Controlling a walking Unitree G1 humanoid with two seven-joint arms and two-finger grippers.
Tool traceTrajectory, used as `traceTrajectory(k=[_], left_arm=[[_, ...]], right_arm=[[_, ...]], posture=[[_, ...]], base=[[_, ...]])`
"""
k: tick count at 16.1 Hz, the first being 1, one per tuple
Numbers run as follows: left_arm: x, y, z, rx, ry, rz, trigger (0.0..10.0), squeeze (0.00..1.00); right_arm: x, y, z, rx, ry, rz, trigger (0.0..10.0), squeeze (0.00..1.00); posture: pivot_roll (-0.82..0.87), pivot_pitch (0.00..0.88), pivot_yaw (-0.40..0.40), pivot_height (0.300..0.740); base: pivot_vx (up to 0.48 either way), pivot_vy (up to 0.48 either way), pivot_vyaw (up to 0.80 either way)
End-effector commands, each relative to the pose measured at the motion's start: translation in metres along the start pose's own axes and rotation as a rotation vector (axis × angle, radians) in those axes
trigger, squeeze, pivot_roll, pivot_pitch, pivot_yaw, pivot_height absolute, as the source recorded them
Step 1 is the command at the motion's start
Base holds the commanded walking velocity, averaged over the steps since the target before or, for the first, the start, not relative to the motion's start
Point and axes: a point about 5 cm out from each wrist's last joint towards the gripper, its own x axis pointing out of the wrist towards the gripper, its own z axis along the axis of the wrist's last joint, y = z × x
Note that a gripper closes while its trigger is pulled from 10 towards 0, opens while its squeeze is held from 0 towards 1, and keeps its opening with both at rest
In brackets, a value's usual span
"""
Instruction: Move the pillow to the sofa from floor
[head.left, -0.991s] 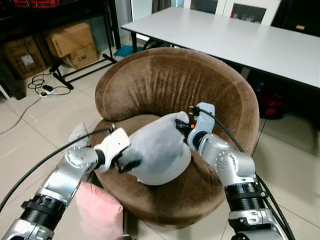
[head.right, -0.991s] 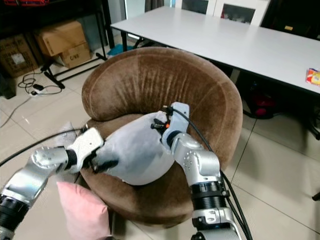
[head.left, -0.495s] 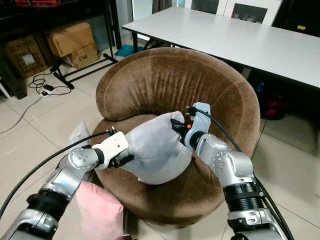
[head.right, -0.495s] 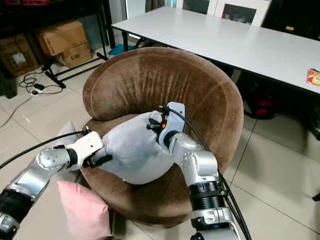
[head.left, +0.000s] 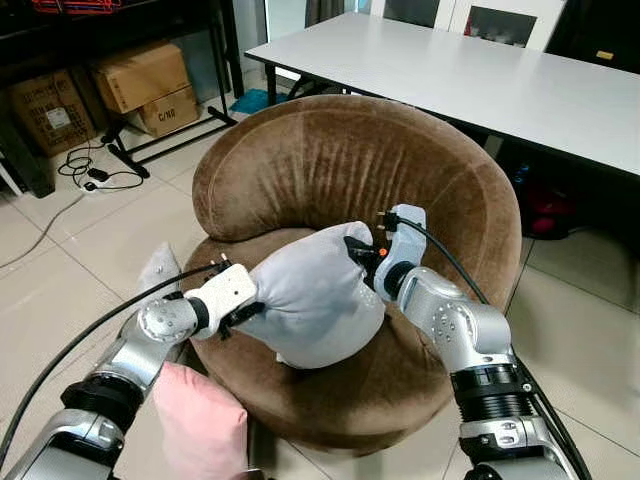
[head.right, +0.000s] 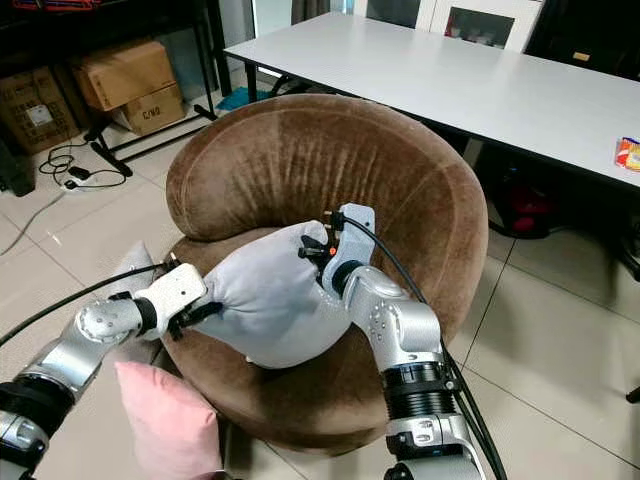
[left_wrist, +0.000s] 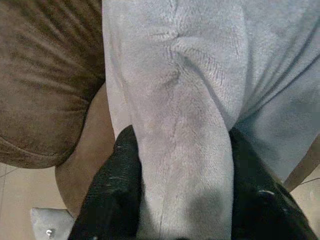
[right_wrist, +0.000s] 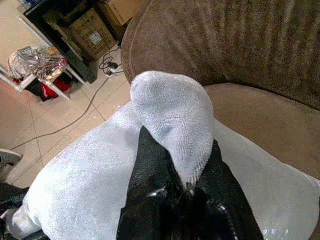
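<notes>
Pillow (head.left: 310, 305), grey, over brown sofa (head.left: 330, 170) seat, probably resting. Our left claw (left_wrist: 180, 190) and right claw (right_wrist: 182, 175) each pinch one corner. Placing step; next we release both.

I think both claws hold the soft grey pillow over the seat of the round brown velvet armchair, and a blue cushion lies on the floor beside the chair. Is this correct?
One detail is wrong: the cushion on the floor is pink, not blue, as the left eye view shows. The rest stands: the left claw and right claw hold the soft grey pillow over the round brown velvet armchair.
</notes>
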Motion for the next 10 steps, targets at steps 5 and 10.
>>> traceTrajectory(k=[5,10], left_arm=[[0.001,0.001,-0.007,-0.014,0.021,0.015,0.0,0.0],[0.002,0.001,-0.01,-0.012,0.032,0.01,0.0,0.0]], right_arm=[[-0.001,-0.011,0.005,0.018,-0.012,-0.029,10.0,1.0],[-0.004,-0.024,0.012,0.056,-0.056,-0.072,10.0,1.0]], posture=[[-0.01,0.0,-0.013,0.74],[-0.01,0.0,-0.012,0.74]], base=[[0.0,0.0,0.0],[0.0,0.0,0.0]])
